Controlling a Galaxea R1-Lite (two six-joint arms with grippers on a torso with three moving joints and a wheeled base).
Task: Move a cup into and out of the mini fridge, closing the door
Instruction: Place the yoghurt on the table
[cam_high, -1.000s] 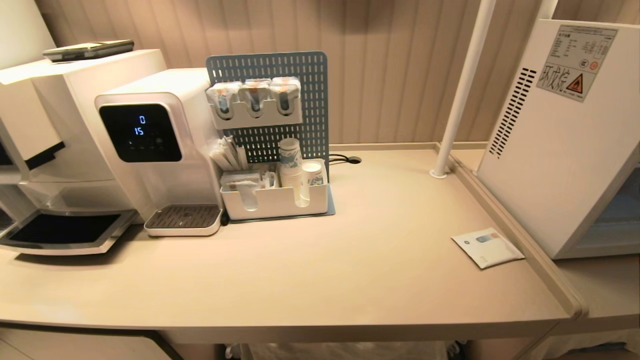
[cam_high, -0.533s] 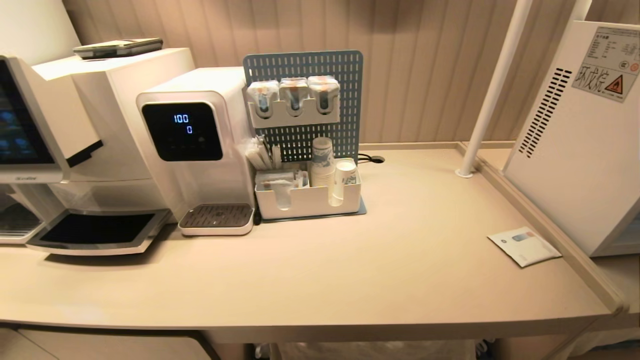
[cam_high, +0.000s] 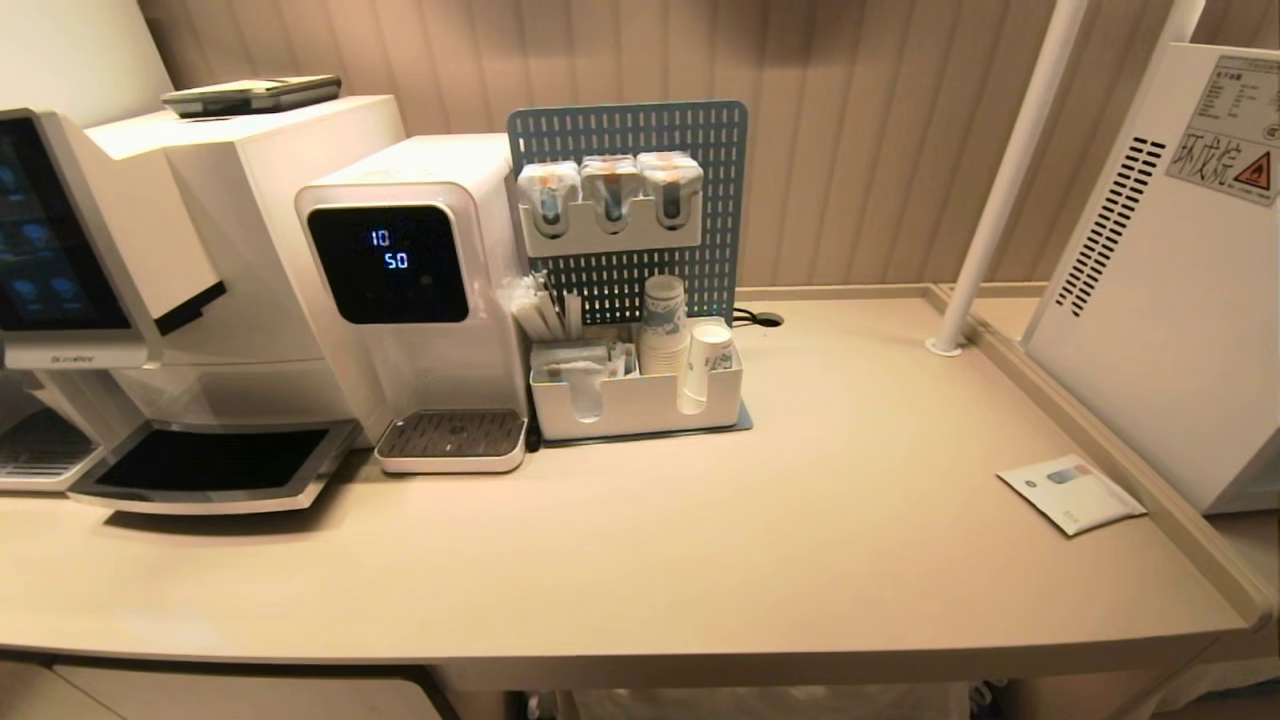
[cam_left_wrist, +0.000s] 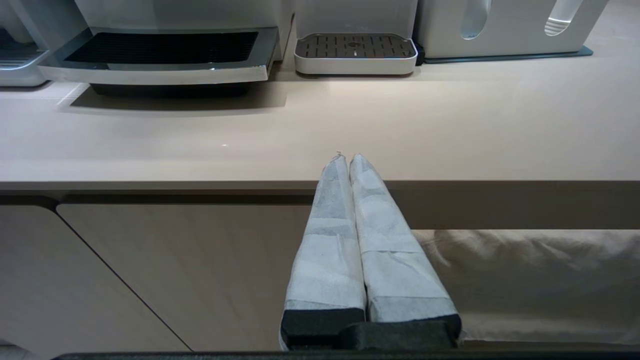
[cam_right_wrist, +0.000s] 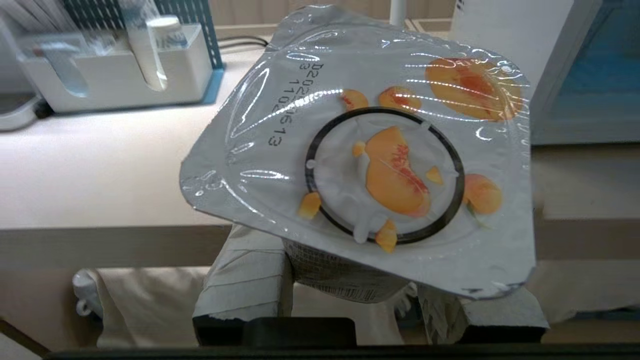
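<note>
A: Where is the cup (cam_right_wrist: 380, 165) right now?

B: In the right tool (cam_right_wrist: 350, 295). The right wrist view shows its two wrapped fingers (cam_right_wrist: 245, 280) closed on the cup's sides below the foil lid, about half spread, with the peach print on the lid facing the camera. It hangs in front of the counter's (cam_right_wrist: 100, 165) front edge, not resting on anything.

A: And the left tool (cam_left_wrist: 345, 159)?

B: Its wrapped fingers (cam_left_wrist: 327, 235) are pressed together with nothing between them. It sits low, just in front of the counter edge, pointing toward the coffee machine's drip tray (cam_left_wrist: 160, 55) and the water dispenser's small tray (cam_left_wrist: 355, 52).

A: Can you see either arm from the head camera?

B: No, neither shows there. That view takes in the counter (cam_high: 640, 540), the coffee machine (cam_high: 150, 260) at the far left, the water dispenser (cam_high: 410, 290) beside it, and a blue pegboard organiser (cam_high: 630, 280) holding stacked paper cups (cam_high: 665, 325).

A: The mini fridge (cam_high: 1170, 300)?

B: At the right, beyond the counter's raised rim, showing its vented white side and warning sticker (cam_high: 1225, 150). A small flat packet (cam_high: 1070, 493) lies on the counter near it. In the right wrist view a bluish glass part of the door (cam_right_wrist: 595, 75) shows behind the cup, but I cannot tell whether it is shut.
</note>
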